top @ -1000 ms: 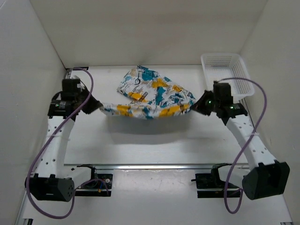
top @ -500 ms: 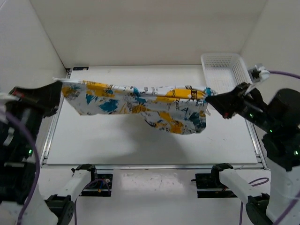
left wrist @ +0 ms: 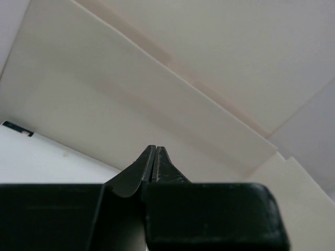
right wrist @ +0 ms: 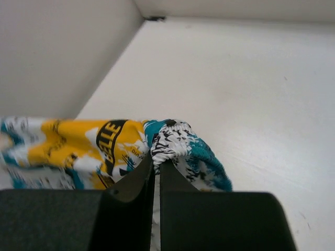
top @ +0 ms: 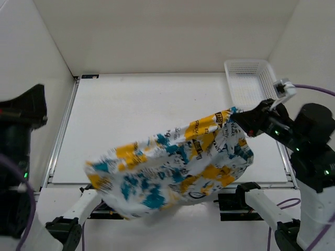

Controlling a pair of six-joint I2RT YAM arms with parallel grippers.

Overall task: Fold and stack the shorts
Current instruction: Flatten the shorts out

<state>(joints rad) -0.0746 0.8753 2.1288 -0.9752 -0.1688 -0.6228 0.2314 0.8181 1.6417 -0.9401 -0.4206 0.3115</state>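
Note:
One pair of shorts (top: 178, 167), white with teal, yellow and black print, hangs in the air over the table's near edge, blurred by motion. My right gripper (right wrist: 155, 161) is shut on its elastic waistband (right wrist: 167, 137), raised at the right (top: 238, 117). From there the fabric trails down toward the near left, and its left end (top: 97, 175) hangs free. In the left wrist view my left gripper (left wrist: 155, 148) is shut with nothing between its fingers, pointing at the back wall. The left arm (top: 21, 120) is raised at the far left, apart from the shorts.
A white mesh basket (top: 250, 78) stands at the back right corner of the white table (top: 136, 110), just behind the right gripper. White walls (top: 167, 36) close in the back and both sides. The arm bases and a rail (top: 157, 185) run along the near edge.
Half a second ago the shorts were stretched between both grippers. Now the left end is out of the left gripper and the fabric has swung down toward the near edge, held only on the right.

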